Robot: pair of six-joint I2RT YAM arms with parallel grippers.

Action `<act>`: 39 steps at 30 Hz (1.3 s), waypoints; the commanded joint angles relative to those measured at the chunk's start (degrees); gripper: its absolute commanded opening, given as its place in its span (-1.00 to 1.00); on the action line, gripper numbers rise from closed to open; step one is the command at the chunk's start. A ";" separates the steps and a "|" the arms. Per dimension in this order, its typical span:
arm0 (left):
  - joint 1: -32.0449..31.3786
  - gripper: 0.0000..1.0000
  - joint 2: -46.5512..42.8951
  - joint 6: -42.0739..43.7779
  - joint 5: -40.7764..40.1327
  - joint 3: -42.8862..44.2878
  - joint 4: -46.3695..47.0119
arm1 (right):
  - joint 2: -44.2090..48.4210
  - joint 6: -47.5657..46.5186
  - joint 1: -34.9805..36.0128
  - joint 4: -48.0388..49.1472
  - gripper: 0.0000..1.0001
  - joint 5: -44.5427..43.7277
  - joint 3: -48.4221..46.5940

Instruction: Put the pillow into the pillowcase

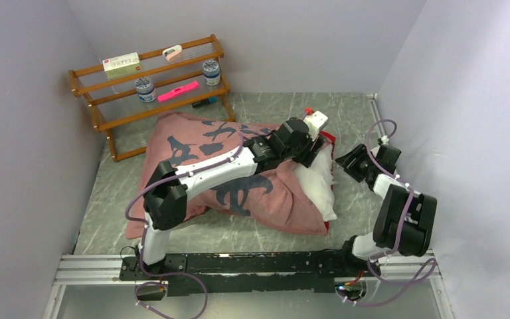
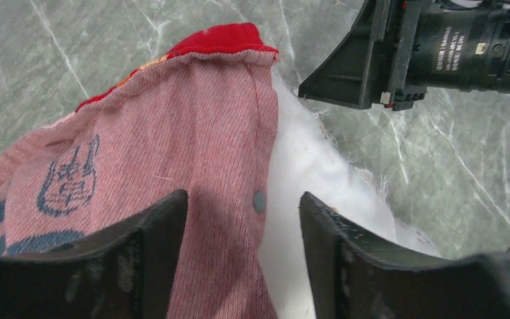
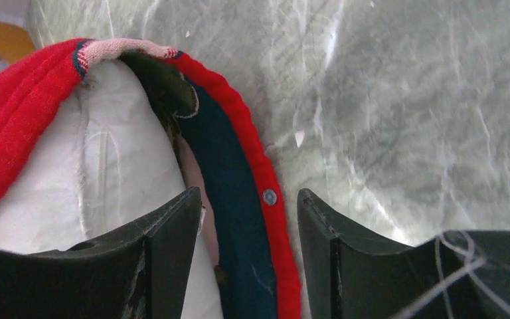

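The pillow (image 1: 319,185) lies mostly inside the pillowcase (image 1: 186,136) on the surface (image 1: 272,106), one white end bulging from the mouth. The left jaws and right jaws hang released over the hem (image 3: 273,219). Pinching pillow with hem could drag it out.

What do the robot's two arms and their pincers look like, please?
The left arm and the right arm have white tube links between chunky black joint housings, with a mauve cable looping along each. The left pincer and the right pincer each have two matt black, wedge-shaped fingers, scuffed pale at the edges. White lettering marks the right wrist's black cylinder.
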State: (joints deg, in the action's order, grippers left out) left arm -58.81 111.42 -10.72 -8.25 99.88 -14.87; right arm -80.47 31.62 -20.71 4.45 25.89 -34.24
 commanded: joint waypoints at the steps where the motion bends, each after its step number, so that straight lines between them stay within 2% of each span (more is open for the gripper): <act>1: -0.44 0.26 2.04 3.64 -1.60 5.89 1.02 | -5.51 -8.97 -0.48 12.33 0.17 7.11 -1.50; 2: -0.43 0.09 2.57 3.95 -1.55 6.14 1.26 | -7.84 -9.38 -0.52 13.08 0.16 8.41 -2.55; 5: -0.35 -0.67 2.91 4.01 -1.65 6.78 1.56 | -15.21 -8.90 -0.65 13.96 0.14 13.40 -6.71; 6: -0.35 -0.85 2.73 3.96 -1.62 6.88 1.64 | -17.16 -8.66 -0.69 14.57 0.13 13.94 -7.78; 7: -0.32 -0.89 2.40 3.91 -1.48 6.97 1.87 | -18.80 -8.44 -0.65 15.33 0.12 14.63 -8.59; 11: 0.74 -0.90 1.21 1.65 1.84 7.69 2.48 | -24.79 -8.24 -0.65 17.04 0.12 17.83 -12.01; 15: 3.18 -0.90 -0.06 -4.97 10.32 6.18 6.01 | -29.68 -4.66 -0.26 23.67 0.10 22.94 -12.53; 21: 6.05 -0.90 -0.24 -12.40 17.98 5.45 10.08 | -32.50 -4.17 0.89 26.57 0.02 26.33 -12.73; 26: 7.45 -0.90 -1.38 -15.13 18.37 4.99 11.99 | -31.35 -3.09 0.90 27.40 -0.40 26.08 -10.12; 27: 7.78 -0.90 -1.57 -16.08 18.74 4.98 12.58 | -31.29 -2.59 0.90 27.59 -0.53 25.91 -9.91; 29: 8.64 -0.90 -2.08 -18.34 20.20 4.86 13.91 | -30.30 -2.22 0.87 26.16 -0.96 25.52 -9.82; 33: 11.13 -0.90 -4.42 -22.68 23.48 3.99 17.26 | -19.20 4.47 1.27 27.41 -1.00 25.97 -5.40; 36: 13.76 -0.90 -7.12 -24.31 23.66 3.26 18.78 | -5.35 6.60 2.97 20.24 -1.00 19.85 -4.11; 39: 16.95 -0.90 -9.60 -24.88 23.74 3.41 18.24 | 5.62 6.37 6.36 9.00 -1.00 11.49 -8.21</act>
State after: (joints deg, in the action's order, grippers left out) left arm -45.67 109.25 -32.36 13.58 102.54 -2.48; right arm -88.20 35.88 -17.85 21.65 46.09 -37.69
